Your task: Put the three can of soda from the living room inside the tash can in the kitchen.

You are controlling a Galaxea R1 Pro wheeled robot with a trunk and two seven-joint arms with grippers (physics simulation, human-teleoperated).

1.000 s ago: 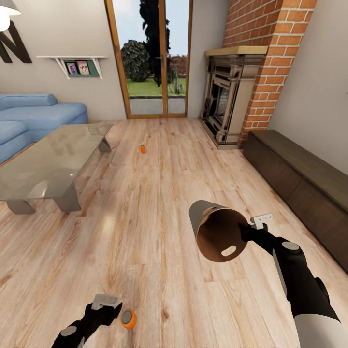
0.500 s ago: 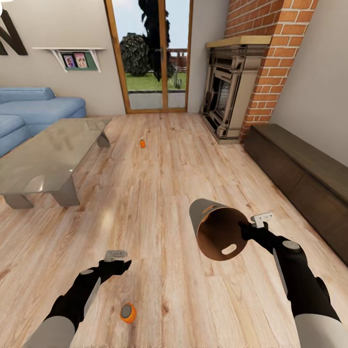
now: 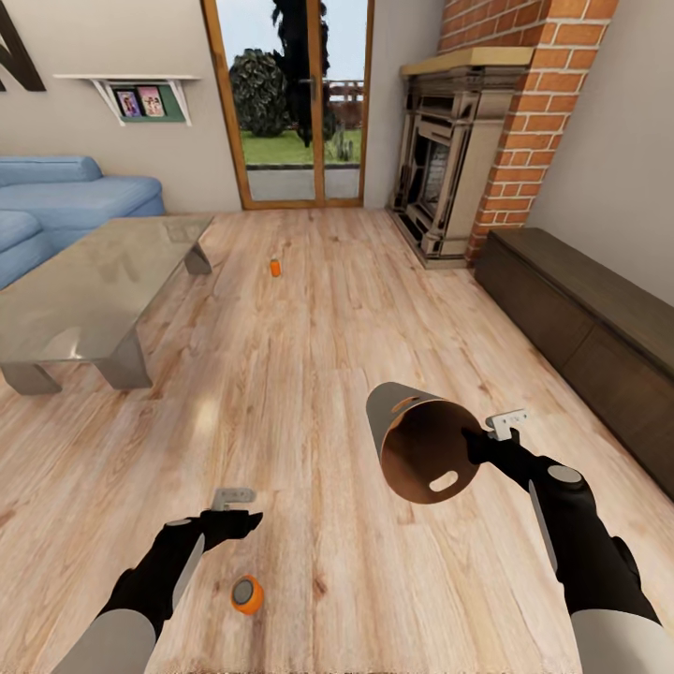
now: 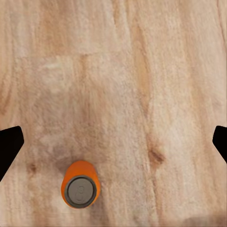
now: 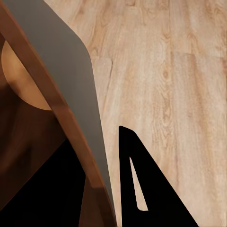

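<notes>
An orange can of soda (image 3: 247,593) stands upright on the plank floor, silver top up, just in front of my left gripper (image 3: 238,512). In the left wrist view the same can (image 4: 81,184) sits below my left gripper (image 4: 113,142), which is open with nothing between its fingers. A second orange can (image 3: 275,268) stands far off near the glass doors. My right gripper (image 3: 476,447) is shut on the rim of the tash can (image 3: 423,451), held tipped with its brown-orange mouth toward me. The right wrist view shows that wall (image 5: 71,94) clamped by my right gripper (image 5: 101,189).
The living room's glass low table (image 3: 89,300) and blue sofa (image 3: 65,201) lie to the left. A brick fireplace (image 3: 449,178) and a dark low cabinet (image 3: 580,328) line the right wall. Wood-framed glass doors (image 3: 290,103) stand ahead across open floor.
My left gripper has lifted up and away from the near orange can, which stays upright on the floor. The head view has shifted a little. The right arm still holds the tash can.
</notes>
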